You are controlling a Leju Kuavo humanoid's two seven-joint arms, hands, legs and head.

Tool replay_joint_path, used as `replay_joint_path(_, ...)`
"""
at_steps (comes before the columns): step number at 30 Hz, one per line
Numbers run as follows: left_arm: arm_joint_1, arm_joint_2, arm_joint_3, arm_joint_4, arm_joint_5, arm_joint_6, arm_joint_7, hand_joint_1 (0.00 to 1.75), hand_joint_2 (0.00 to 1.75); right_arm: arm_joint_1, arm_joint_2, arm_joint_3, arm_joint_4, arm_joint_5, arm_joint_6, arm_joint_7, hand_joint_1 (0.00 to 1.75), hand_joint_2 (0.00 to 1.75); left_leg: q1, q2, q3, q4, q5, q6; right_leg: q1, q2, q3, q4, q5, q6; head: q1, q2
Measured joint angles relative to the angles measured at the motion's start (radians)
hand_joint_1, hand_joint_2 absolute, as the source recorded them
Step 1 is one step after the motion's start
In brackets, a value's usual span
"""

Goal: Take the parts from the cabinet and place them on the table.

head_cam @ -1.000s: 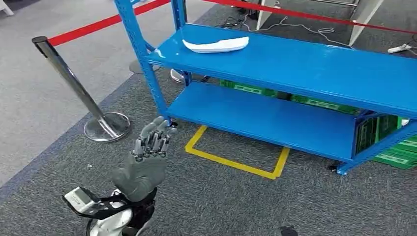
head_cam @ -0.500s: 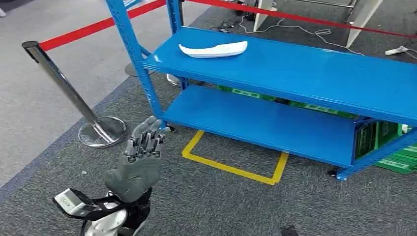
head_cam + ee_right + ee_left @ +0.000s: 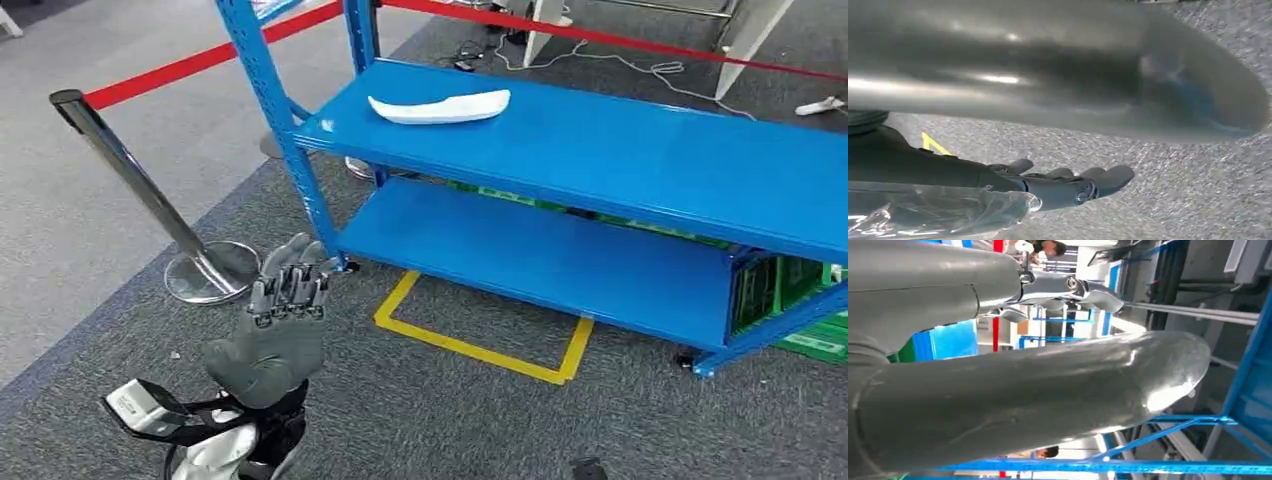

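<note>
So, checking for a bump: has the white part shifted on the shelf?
No: the white part keeps its spot near the blue shelf's left end; the camera shifted.

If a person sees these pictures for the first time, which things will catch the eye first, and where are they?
The blue rack fills the upper right of the head view, with a white part lying on its upper shelf near the left end. At lower left the left hand is raised, fingers together and holding nothing, beside a steel post carrying a red belt. A yellow floor mark lies before the rack.
</note>
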Motion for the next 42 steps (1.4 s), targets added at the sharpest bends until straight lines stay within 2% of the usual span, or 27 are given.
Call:
replay_joint_path(2, 0.0, 0.0, 0.0, 0.0, 0.001, 0.0, 0.0, 0.0, 0.0, 0.001, 0.002, -0.002, 0.0, 0.0, 0.0, 0.002, 0.0, 0.0, 0.001, 0.001, -0.002, -0.001, -0.003, -0.01, -0.006, -0.001, 0.002, -0.008, 0.008, -0.014, 0.002, 0.0)
replay_joint_path(9, 0.0, 0.0, 0.0, 0.0, 0.001, 0.0, 0.0, 0.0, 0.0, 0.001, 0.002, -0.002, 0.0, 0.0, 0.0, 0.002, 0.0, 0.0, 0.001, 0.001, -0.002, -0.001, -0.004, -0.011, -0.006, -0.001, 0.002, -0.008, 0.008, -0.014, 0.002, 0.0)
replay_joint_path(12, 0.0, 0.0, 0.0, 0.0, 0.001, 0.0, 0.0, 0.0, 0.0, 0.0, 0.002, -0.002, 0.0, 0.0, 0.0, 0.002, 0.0, 0.0, 0.001, 0.004, -0.003, 0.007, -0.013, -0.016, -0.006, -0.001, 0.003, -0.009, 0.009, -0.016, -0.001, 0.0)
replay_joint_path(13, 0.0, 0.0, 0.0, 0.0, 0.002, 0.0, 0.0, 0.0, 0.0, -0.001, 0.002, -0.003, 0.0, 0.0, 0.0, 0.002, 0.0, 0.0, 0.001, 0.005, -0.015, 0.034, -0.035, -0.02, -0.007, -0.001, 0.003, -0.009, 0.01, -0.022, -0.009, 0.0)
replay_joint_path(15, 0.0, 0.0, 0.0, 0.0, 0.002, 0.0, 0.0, 0.0, 0.0, -0.001, 0.002, -0.005, 0.0, 0.0, 0.0, 0.003, 0.0, 0.0, 0.004, 0.006, -0.066, 0.145, -0.096, -0.026, -0.008, -0.003, 0.002, -0.009, 0.01, -0.024, -0.01, 0.0)
replay_joint_path(16, 0.0, 0.001, 0.0, 0.001, -0.003, 0.01, 0.0, 0.0, 0.0, 0.001, 0.002, -0.01, 0.0, 0.0, 0.0, 0.004, 0.0, 0.0, 0.005, 0.007, -0.141, 0.303, -0.148, -0.031, -0.008, -0.006, 0.002, -0.009, 0.009, -0.026, -0.01, 0.0)
replay_joint_path(17, -0.001, 0.001, -0.002, -0.002, -0.034, 0.02, 0.0, 0.0, 0.0, 0.0, 0.002, -0.017, 0.0, 0.006, 0.002, 0.002, 0.0, 0.0, 0.006, 0.008, -0.025, 0.083, -0.014, -0.024, -0.01, -0.003, 0.008, -0.009, 0.007, -0.022, -0.01, 0.0)
replay_joint_path(18, -0.001, 0.001, -0.004, -0.004, -0.041, 0.016, 0.0, 0.0, 0.0, 0.0, 0.002, -0.021, 0.0, 0.011, 0.004, 0.001, 0.0, 0.0, 0.002, 0.004, 0.014, -0.001, -0.017, -0.004, -0.004, -0.002, 0.004, -0.013, 0.007, 0.001, -0.011, 0.0)
replay_joint_path(19, -0.001, 0.001, -0.003, -0.004, -0.041, 0.016, 0.0, 0.0, 0.0, 0.0, 0.002, -0.021, 0.0, 0.011, 0.004, 0.001, 0.0, 0.0, 0.001, 0.004, 0.014, -0.002, -0.016, 0.002, -0.005, -0.002, 0.007, -0.017, 0.008, 0.007, -0.009, 0.0)
replay_joint_path(20, -0.001, 0.0, -0.004, -0.005, -0.041, 0.016, 0.0, 0.0, 0.0, -0.001, 0.002, -0.021, 0.0, 0.011, 0.004, 0.001, 0.0, 0.0, 0.008, 0.004, 0.017, -0.009, -0.012, 0.009, -0.005, -0.002, 0.004, -0.014, 0.004, 0.013, -0.01, 0.0)
replay_joint_path(21, -0.001, 0.0, -0.005, -0.005, -0.041, 0.016, 0.0, 0.0, 0.0, -0.001, 0.002, -0.021, 0.0, 0.011, 0.004, 0.001, 0.0, 0.0, 0.009, 0.005, 0.018, -0.009, -0.012, 0.013, -0.006, -0.003, -0.005, 0.006, -0.012, 0.017, -0.006, 0.0)
replay_joint_path(22, -0.001, 0.0, -0.008, -0.005, -0.041, 0.015, 0.0, 0.0, 0.0, -0.001, 0.002, -0.022, 0.0, 0.012, 0.004, 0.001, 0.0, 0.0, 0.009, 0.006, 0.018, -0.009, -0.013, 0.019, -0.005, -0.005, -0.029, 0.062, -0.048, 0.019, 0.001, 0.0)
replay_joint_path(24, -0.001, 0.0, -0.008, -0.005, -0.043, 0.013, 0.0, 0.0, 0.0, 0.0, 0.002, -0.024, 0.0, 0.012, 0.004, 0.001, 0.0, 0.0, 0.007, 0.006, 0.018, -0.009, -0.014, 0.024, -0.005, -0.004, -0.104, 0.222, -0.12, 0.023, 0.003, 0.0)
replay_joint_path(25, -0.001, 0.0, -0.008, -0.005, -0.048, 0.011, 0.0, 0.0, 0.0, 0.001, 0.002, -0.024, 0.0, 0.013, 0.005, 0.001, 0.0, 0.0, 0.006, 0.006, 0.018, -0.009, -0.014, 0.024, -0.005, -0.004, -0.13, 0.274, -0.133, 0.024, 0.004, 0.0)
replay_joint_path(26, -0.001, 0.0, -0.008, -0.005, -0.056, 0.009, 0.0, 0.0, 0.0, 0.002, 0.002, -0.024, 0.0, 0.015, 0.006, 0.001, 0.0, 0.0, 0.006, 0.006, 0.019, -0.009, -0.014, 0.024, -0.005, -0.005, -0.138, 0.287, -0.126, 0.023, 0.005, 0.0)
replay_joint_path(27, -0.001, 0.0, -0.008, -0.005, -0.06, 0.007, 0.0, 0.0, 0.0, 0.001, 0.002, -0.024, 0.0, 0.016, 0.008, 0.001, 0.0, 0.0, 0.006, 0.005, 0.02, -0.009, -0.014, 0.024, -0.005, -0.005, -0.125, 0.256, -0.097, 0.023, 0.005, 0.0)
replay_joint_path(28, -0.001, 0.0, -0.01, -0.005, -0.063, 0.005, 0.0, 0.0, 0.0, 0.0, 0.002, -0.025, 0.0, 0.018, 0.008, 0.001, 0.0, 0.0, 0.006, 0.004, 0.022, -0.009, -0.02, 0.023, -0.005, -0.005, -0.096, 0.193, -0.057, 0.021, 0.005, 0.0)
replay_joint_path(29, -0.001, 0.0, -0.011, -0.006, -0.061, -0.003, 0.0, 0.0, 0.0, -0.001, 0.002, -0.025, 0.0, 0.018, 0.008, 0.001, 0.0, 0.0, 0.006, 0.002, 0.025, -0.009, -0.027, 0.02, -0.006, -0.005, -0.051, 0.104, -0.011, 0.02, 0.005, 0.0)
replay_joint_path(30, -0.001, 0.0, -0.013, -0.008, -0.055, -0.015, 0.0, 0.0, 0.0, -0.001, 0.002, -0.025, 0.0, 0.019, 0.009, 0.001, 0.0, 0.0, 0.007, 0.001, 0.03, -0.008, -0.031, 0.016, -0.007, -0.007, -0.009, 0.028, 0.013, 0.019, 0.005, 0.0)
replay_joint_path(31, -0.001, 0.001, -0.013, -0.009, -0.051, -0.026, 0.0, 0.0, 0.0, -0.004, 0.002, -0.025, 0.0, 0.021, 0.011, 0.001, 0.0, 0.0, -0.003, 0.001, 0.028, -0.001, -0.041, 0.006, -0.004, -0.007, 0.012, -0.014, -0.017, 0.014, 0.007, 0.0)
replay_joint_path(34, -0.001, 0.001, -0.012, -0.01, -0.05, -0.032, 0.0, 0.0, 0.0, -0.002, 0.002, -0.028, 0.0, 0.026, 0.014, 0.001, 0.0, 0.0, 0.002, 0.002, 0.037, -0.011, -0.049, -0.006, 0.001, -0.004, 0.011, -0.009, -0.022, -0.009, 0.004, 0.0)
replay_joint_path(36, -0.001, 0.001, -0.012, -0.012, -0.05, -0.034, 0.0, 0.0, 0.0, 0.002, 0.002, -0.033, 0.0, 0.027, 0.014, 0.0, 0.0, 0.0, 0.003, 0.005, 0.045, 0.002, -0.058, -0.017, -0.006, -0.002, 0.036, -0.017, -0.023, -0.021, 0.004, 0.0)
replay_joint_path(37, -0.001, 0.001, -0.012, -0.014, -0.05, -0.034, 0.0, 0.0, 0.0, 0.002, 0.002, -0.034, 0.0, 0.029, 0.014, 0.0, 0.0, 0.0, 0.003, 0.006, 0.019, 0.051, -0.07, -0.023, -0.008, -0.004, 0.049, -0.018, -0.031, -0.028, -0.009, 0.0)
replay_joint_path(39, 0.0, 0.001, -0.01, -0.014, -0.05, -0.034, 0.0, 0.0, 0.0, 0.001, 0.002, -0.034, 0.0, 0.029, 0.014, 0.0, 0.0, 0.0, 0.005, 0.007, -0.087, 0.21, -0.115, -0.032, -0.009, -0.005, 0.069, -0.019, -0.051, -0.033, -0.009, 0.0)
replay_joint_path(40, 0.0, 0.002, -0.01, -0.014, -0.05, -0.034, 0.0, 0.0, 0.0, 0.003, 0.002, -0.035, 0.0, 0.029, 0.014, 0.0, 0.0, 0.0, 0.006, 0.007, -0.14, 0.276, -0.124, -0.033, -0.009, -0.004, 0.081, -0.019, -0.063, -0.032, -0.008, 0.0)
replay_joint_path(41, 0.0, 0.002, -0.009, -0.014, -0.05, -0.034, 0.0, 0.0, 0.0, 0.005, 0.002, -0.036, 0.0, 0.029, 0.014, 0.0, 0.0, 0.0, 0.005, 0.007, -0.179, 0.305, -0.108, -0.033, -0.009, -0.003, 0.098, -0.019, -0.076, -0.03, -0.008, 0.0)
replay_joint_path(42, 0.0, 0.002, -0.008, -0.014, -0.048, -0.034, 0.0, 0.0, 0.0, 0.007, 0.002, -0.038, 0.0, 0.029, 0.014, 0.0, 0.0, 0.0, 0.005, 0.007, -0.188, 0.285, -0.067, -0.03, -0.009, -0.002, 0.118, -0.019, -0.085, -0.028, -0.008, 0.0)
